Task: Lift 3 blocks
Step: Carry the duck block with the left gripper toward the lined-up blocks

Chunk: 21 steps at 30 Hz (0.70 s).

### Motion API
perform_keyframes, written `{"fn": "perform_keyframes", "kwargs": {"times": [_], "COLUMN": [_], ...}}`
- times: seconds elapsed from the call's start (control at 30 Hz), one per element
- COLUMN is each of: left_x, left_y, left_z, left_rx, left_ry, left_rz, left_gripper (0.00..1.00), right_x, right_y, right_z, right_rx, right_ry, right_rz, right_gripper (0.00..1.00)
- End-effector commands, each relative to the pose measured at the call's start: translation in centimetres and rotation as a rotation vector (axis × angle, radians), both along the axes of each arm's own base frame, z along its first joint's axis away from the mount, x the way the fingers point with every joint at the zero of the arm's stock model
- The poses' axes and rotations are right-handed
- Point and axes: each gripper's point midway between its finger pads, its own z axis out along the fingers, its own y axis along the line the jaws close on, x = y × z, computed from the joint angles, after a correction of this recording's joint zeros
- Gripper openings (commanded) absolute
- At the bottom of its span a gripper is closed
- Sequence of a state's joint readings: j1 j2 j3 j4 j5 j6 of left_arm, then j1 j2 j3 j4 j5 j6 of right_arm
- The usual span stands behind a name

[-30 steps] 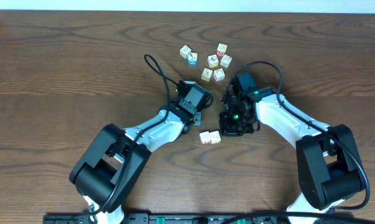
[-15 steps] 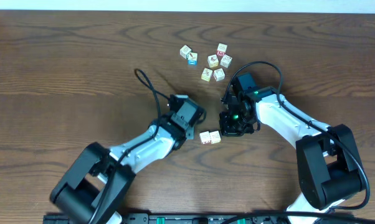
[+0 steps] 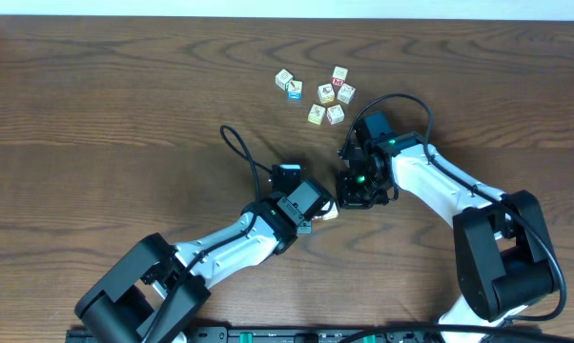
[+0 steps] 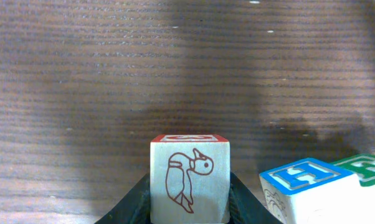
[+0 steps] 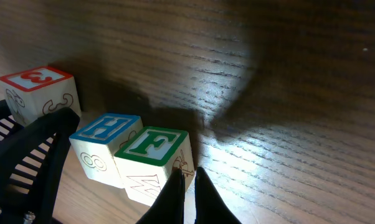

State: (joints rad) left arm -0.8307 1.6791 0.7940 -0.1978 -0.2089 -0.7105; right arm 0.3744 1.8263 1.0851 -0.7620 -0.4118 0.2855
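My left gripper [image 4: 189, 190] is shut on a pale block [image 4: 189, 177] with a red top and a red duck print, a black finger [image 4: 141, 200] on each side. Just right of it stand a blue-topped H block [image 4: 304, 185] and a green-topped block [image 4: 367, 167], touching each other. In the right wrist view the red-topped block [image 5: 39, 93], the blue H block [image 5: 103, 144] and the green F block [image 5: 151, 157] form a row. My right gripper [image 5: 189, 182] is shut and empty, its tips against the green block's right side. Overhead, the left gripper [image 3: 311, 213] and right gripper [image 3: 342, 201] meet mid-table.
A loose cluster of several more picture blocks [image 3: 325, 93] lies at the far middle of the wooden table [image 3: 96, 105]. The left arm's black cable [image 3: 237, 145] loops over the table behind its wrist.
My left gripper has come down and to the right, ending beside the two blocks near the right gripper. The right arm has not moved.
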Motion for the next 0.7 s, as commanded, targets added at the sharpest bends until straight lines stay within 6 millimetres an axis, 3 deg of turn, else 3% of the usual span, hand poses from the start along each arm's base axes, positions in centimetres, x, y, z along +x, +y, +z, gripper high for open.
{"fn": "perform_keyframes", "kwargs": {"times": [0.0,0.47,0.67], "left_x": [-0.9,-1.4,-2.3], "left_y": [0.2,-1.0,-0.1], "left_z": [-0.6,-0.6,-1.2], "left_rx": [-0.030,-0.107,-0.062], "left_ry": [0.038,0.077,0.117], "left_rz": [0.061,0.068,0.066], "left_gripper": [0.07,0.07,0.07], "right_x": [-0.4,-0.4,-0.3], "right_y": [0.3,0.3,0.1], "right_z": [-0.2,-0.2,-0.3], "right_rx": [-0.001,-0.001,-0.015], "right_ry": [0.015,0.014,0.009], "right_rz": [0.001,0.001,0.000], "right_gripper": [0.06,0.06,0.06]}}
